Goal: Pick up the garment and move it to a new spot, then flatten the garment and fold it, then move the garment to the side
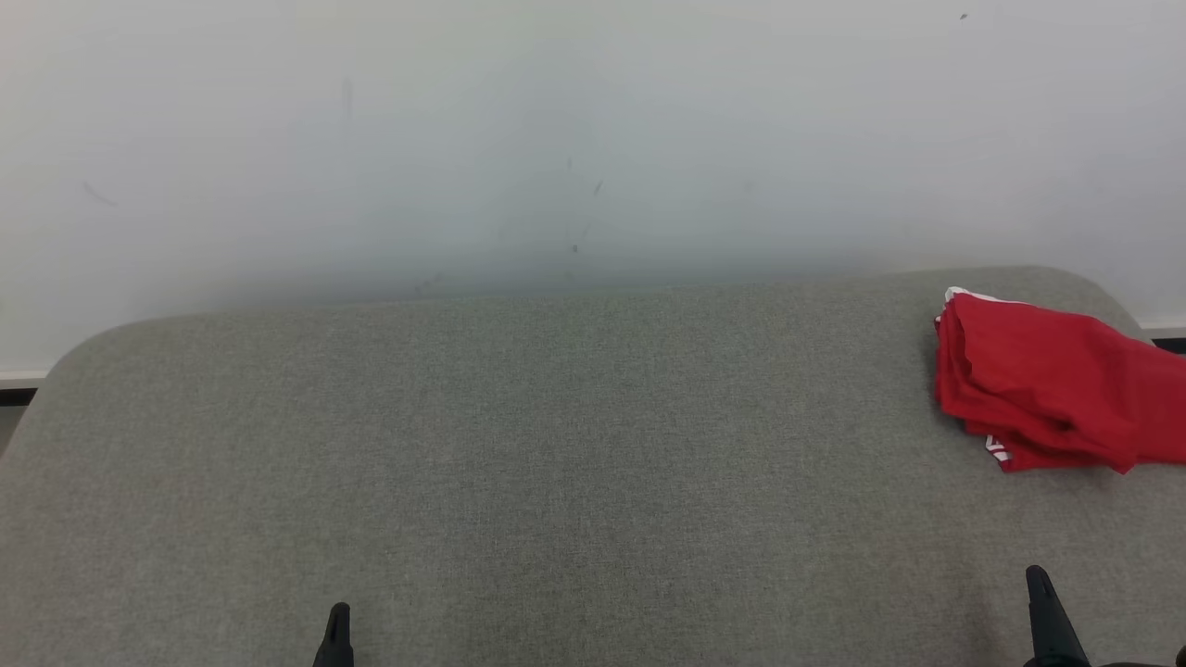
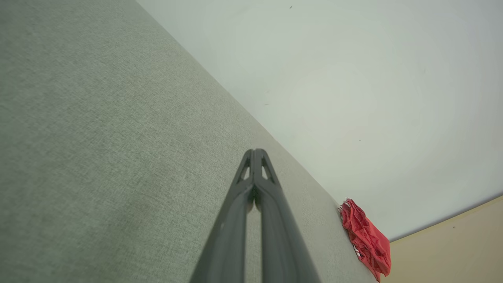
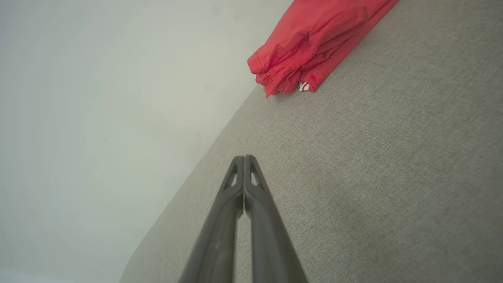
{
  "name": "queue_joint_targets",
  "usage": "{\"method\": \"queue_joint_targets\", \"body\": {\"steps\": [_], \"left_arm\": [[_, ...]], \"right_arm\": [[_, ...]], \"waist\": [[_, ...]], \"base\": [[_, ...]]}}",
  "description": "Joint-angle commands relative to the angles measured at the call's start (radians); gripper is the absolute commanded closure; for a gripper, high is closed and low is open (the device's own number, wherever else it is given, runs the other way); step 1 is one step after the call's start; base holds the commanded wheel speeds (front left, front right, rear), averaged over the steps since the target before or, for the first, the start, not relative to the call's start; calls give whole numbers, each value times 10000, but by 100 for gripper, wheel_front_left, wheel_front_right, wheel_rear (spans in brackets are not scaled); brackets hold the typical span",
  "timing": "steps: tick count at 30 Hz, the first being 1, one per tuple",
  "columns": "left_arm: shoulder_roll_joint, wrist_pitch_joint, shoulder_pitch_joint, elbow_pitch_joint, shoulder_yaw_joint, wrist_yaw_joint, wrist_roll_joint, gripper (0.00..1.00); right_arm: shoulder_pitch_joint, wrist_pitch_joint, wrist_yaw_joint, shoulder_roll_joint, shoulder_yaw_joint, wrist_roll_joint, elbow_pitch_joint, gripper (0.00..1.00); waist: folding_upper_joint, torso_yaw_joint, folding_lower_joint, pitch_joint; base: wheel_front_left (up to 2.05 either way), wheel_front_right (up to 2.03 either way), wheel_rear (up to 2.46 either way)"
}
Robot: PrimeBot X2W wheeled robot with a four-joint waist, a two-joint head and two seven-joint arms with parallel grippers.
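Observation:
The garment point(image 1: 1047, 384) is red with a bit of white trim and lies folded in a small stack at the far right of the grey fabric table point(image 1: 556, 445), running past the picture's right edge. It also appears as the garment point(image 2: 367, 239) and the garment point(image 3: 314, 43) in the wrist views. My left gripper point(image 1: 338, 616) is at the lower left, shut and empty. My right gripper point(image 1: 1038, 579) is at the lower right, shut and empty, a short way in front of the garment. The fingertips point(image 2: 255, 151) and fingertips point(image 3: 243, 158) are pressed together.
The table has rounded far corners and stands against a pale wall point(image 1: 556, 139). A pale baseboard strip point(image 1: 18, 394) shows at the left behind the table. A beige upright surface stands beyond the table's edge near the garment.

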Motion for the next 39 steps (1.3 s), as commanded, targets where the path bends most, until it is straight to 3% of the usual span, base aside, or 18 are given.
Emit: {"method": "queue_joint_targets", "body": {"steps": [1,39], "left_arm": [[6,47,-292,-27,-21,-54,-320,100],[8,409,-1342,955,-482,-435,-4600,100]], "right_arm": [[-248,80,1,-115,-121,335,-87,100],[-672,1330,2,-229,-1430,4640,248,100]], "waist": [[-1,-4,-1,13],[-1,-92,-1,374]], "base": [[0,0,0],[0,0,0]]}}
